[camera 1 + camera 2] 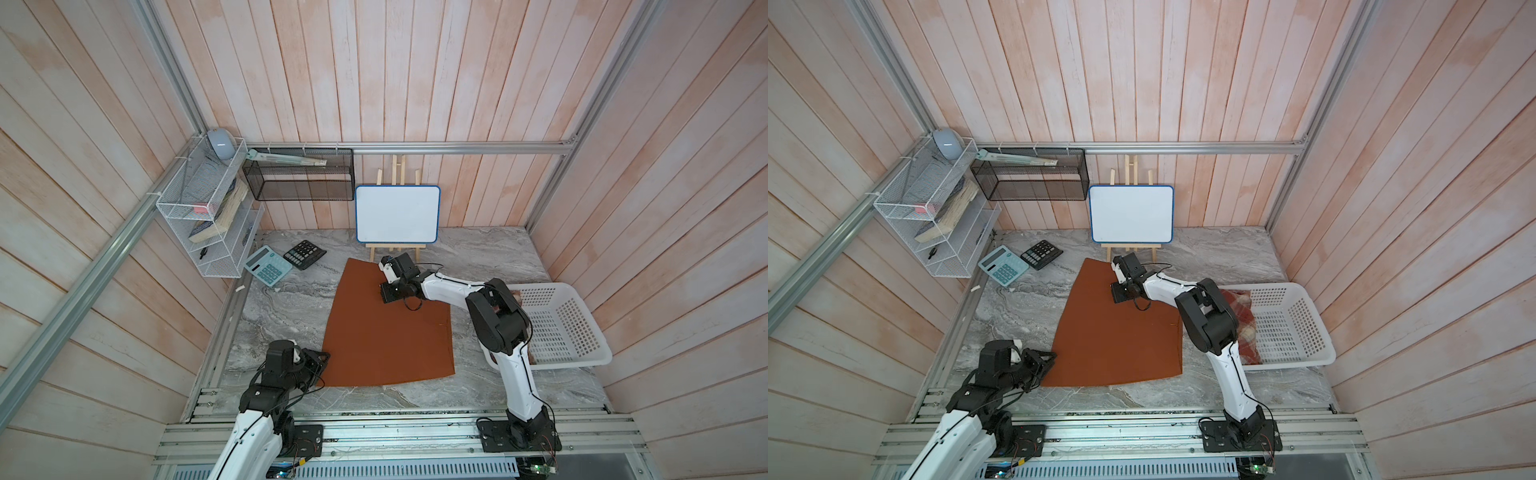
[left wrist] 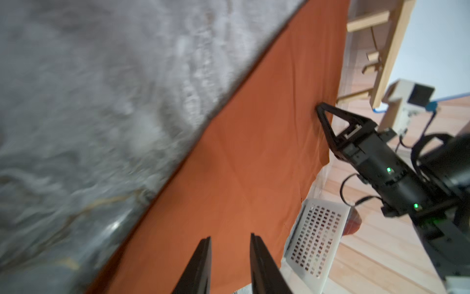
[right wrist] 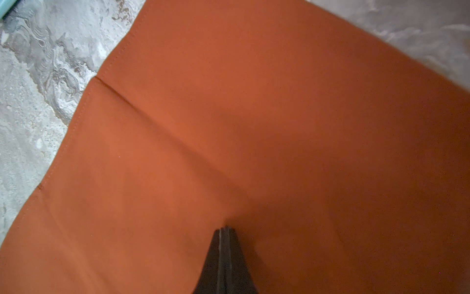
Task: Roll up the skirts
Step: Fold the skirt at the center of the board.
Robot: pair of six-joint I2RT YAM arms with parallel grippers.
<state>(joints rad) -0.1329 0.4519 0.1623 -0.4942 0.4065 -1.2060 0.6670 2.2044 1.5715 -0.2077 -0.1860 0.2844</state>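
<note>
The rust-orange skirt point(image 1: 386, 332) point(image 1: 1117, 336) lies spread flat on the marble table point(image 1: 282, 307). My right gripper point(image 1: 384, 297) point(image 3: 223, 227) is shut, its tips pressed down on the skirt's far part with nothing seen between them. My left gripper point(image 1: 322, 357) point(image 2: 230, 236) hovers at the skirt's near left corner, jaws apart and empty. The plaid skirt point(image 1: 1241, 320) lies crumpled in the white basket point(image 1: 1308, 361), largely hidden behind my right arm.
The white lattice basket point(image 1: 582, 357) stands right of the skirt. A whiteboard on an easel point(image 1: 397, 214) stands just behind it. A teal calculator point(image 1: 268, 265) and a black calculator point(image 1: 304, 254) lie at the back left, under wire shelves point(image 1: 208, 216).
</note>
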